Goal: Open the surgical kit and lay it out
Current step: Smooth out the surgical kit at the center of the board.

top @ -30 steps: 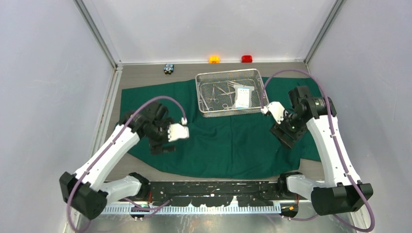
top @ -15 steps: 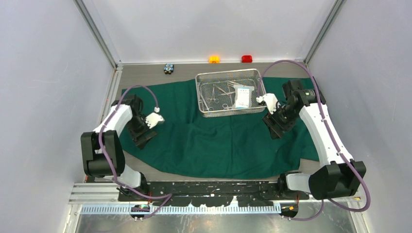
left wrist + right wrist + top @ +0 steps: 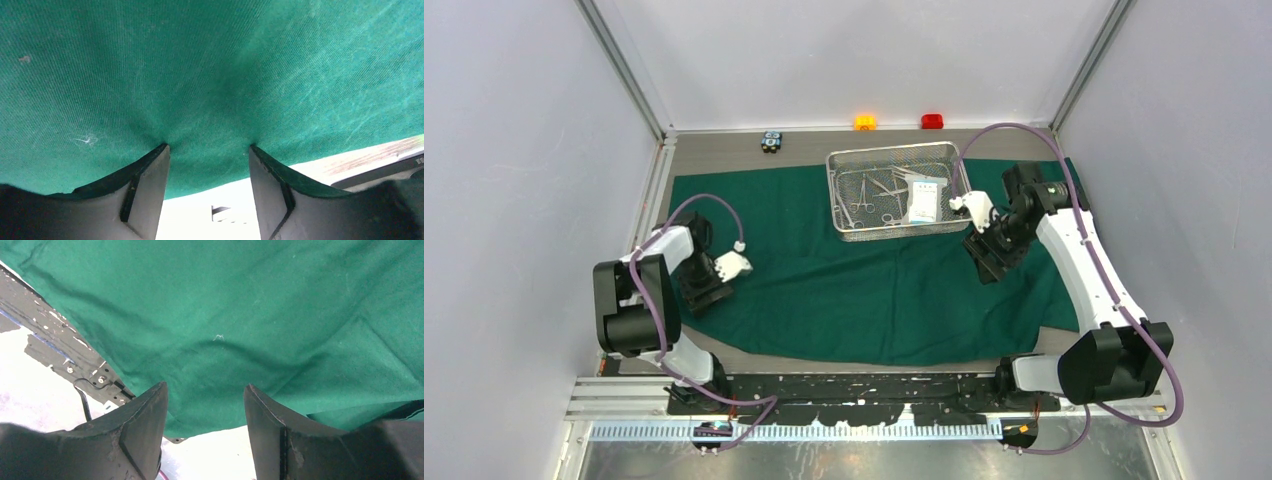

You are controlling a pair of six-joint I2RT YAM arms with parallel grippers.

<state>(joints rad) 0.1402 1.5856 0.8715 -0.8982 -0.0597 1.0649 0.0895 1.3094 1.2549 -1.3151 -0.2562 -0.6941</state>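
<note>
Left gripper [image 3: 209, 146]: apart, tips on dark green cloth wrap [image 3: 874, 300] (near hem).
Right gripper [image 3: 205, 385]: apart, hovering.
Next: pinch hem, pull outwd.

tray [image 3: 894, 233] on far half of cloth [image 3: 854, 295], instruments [image 3: 869, 195] and packet [image 3: 924, 200] inside, blocks [image 3: 865, 122] behind at the wall

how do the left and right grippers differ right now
The left gripper presses its tips into the green cloth near its left edge, far from the mesh tray. The right gripper is over the cloth just right of the tray; it hovers without touching. Both have jaws open, holding nothing.
</note>
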